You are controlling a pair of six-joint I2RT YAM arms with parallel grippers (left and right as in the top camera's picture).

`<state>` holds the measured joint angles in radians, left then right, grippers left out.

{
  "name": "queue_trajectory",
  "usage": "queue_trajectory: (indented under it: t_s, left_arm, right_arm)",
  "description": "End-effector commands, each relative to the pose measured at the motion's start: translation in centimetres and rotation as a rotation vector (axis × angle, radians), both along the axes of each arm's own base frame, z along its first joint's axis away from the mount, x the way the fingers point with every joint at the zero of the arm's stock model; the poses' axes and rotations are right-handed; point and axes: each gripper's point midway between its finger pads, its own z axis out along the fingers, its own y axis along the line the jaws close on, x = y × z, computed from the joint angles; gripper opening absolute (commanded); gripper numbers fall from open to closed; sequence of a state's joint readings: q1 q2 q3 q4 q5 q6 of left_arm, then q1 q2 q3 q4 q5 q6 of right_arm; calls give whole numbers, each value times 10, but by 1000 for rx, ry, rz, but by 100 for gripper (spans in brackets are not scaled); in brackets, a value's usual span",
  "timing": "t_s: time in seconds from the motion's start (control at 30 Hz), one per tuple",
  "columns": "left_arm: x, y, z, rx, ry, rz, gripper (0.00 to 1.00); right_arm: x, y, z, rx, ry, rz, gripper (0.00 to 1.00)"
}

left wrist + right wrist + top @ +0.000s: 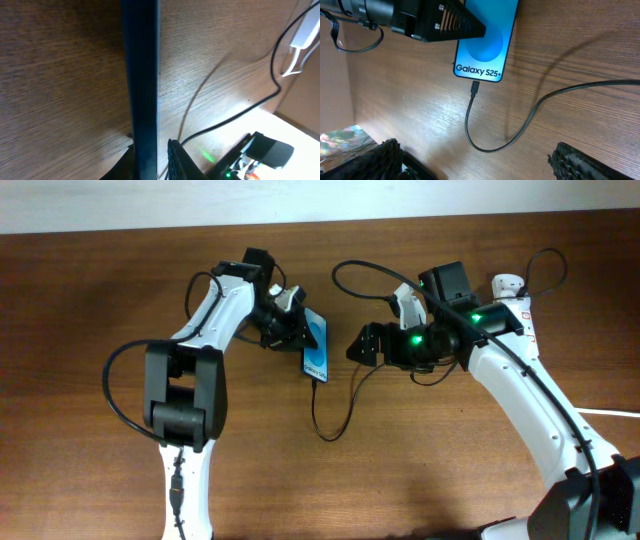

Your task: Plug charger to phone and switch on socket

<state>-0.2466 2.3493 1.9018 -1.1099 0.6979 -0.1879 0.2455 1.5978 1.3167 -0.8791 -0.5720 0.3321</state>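
Observation:
The phone (315,348) is held tilted above the table, blue screen up, and reads "Galaxy S25+" in the right wrist view (485,47). My left gripper (290,328) is shut on its front and back; the left wrist view shows the phone's dark edge (142,85) between the fingers. The charger's thin black cable (330,430) loops on the table, and its connector tip (475,89) meets the phone's lower end. My right gripper (360,345) is open and empty, just right of the phone, above the cable loop (490,147). The socket (522,315) lies at the far right.
The cable runs up and back toward the right arm (345,275), where its far end is hidden. A white piece with a white cord (304,32) shows at the top right of the left wrist view. The socket's thick white cord (610,413) leaves at the right edge.

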Motion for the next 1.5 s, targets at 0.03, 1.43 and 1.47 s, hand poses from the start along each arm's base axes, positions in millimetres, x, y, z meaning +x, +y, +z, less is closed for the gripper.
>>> queue_trajectory:
  t_s: [0.03, 1.43, 1.47]
  left_arm:
    - [-4, 2, -13, 79, -8, -22, 27]
    - [67, 109, 182, 450, -634, 223, 99]
    - [67, 109, 182, 450, -634, 223, 99]
  right_arm:
    - [1, -3, 8, -5, -29, 0, 98]
    - [99, -425, -58, -598, 131, -889, 98]
    - [101, -426, -61, -596, 131, -889, 98]
